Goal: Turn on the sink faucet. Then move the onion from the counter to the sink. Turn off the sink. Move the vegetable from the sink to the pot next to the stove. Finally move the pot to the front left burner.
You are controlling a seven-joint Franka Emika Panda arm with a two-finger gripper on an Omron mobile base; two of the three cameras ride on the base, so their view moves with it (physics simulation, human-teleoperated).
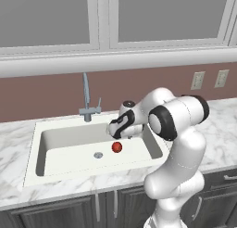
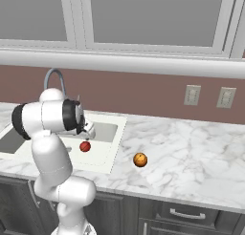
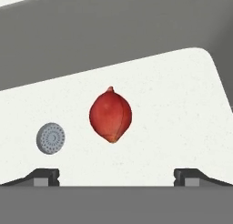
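Note:
A red onion [image 3: 110, 115] lies on the white floor of the sink [image 1: 69, 150], right of the round drain [image 3: 50, 138]. In the base views the onion [image 1: 117, 147] [image 2: 85, 146] sits near the basin's right side. My gripper [image 3: 116, 175] hovers just above it, open, fingers spread wide with nothing between them. From the left base view the gripper [image 1: 113, 131] hangs over the basin, pointing down, a short gap above the onion. The grey faucet [image 1: 86, 95] stands behind the sink; no water stream is visible.
An orange round fruit [image 2: 139, 159] rests on the marble counter [image 2: 191, 153] right of the sink. Wall outlets [image 2: 192, 95] sit on the backsplash. Dark cabinet drawers [image 2: 182, 214] run below the counter.

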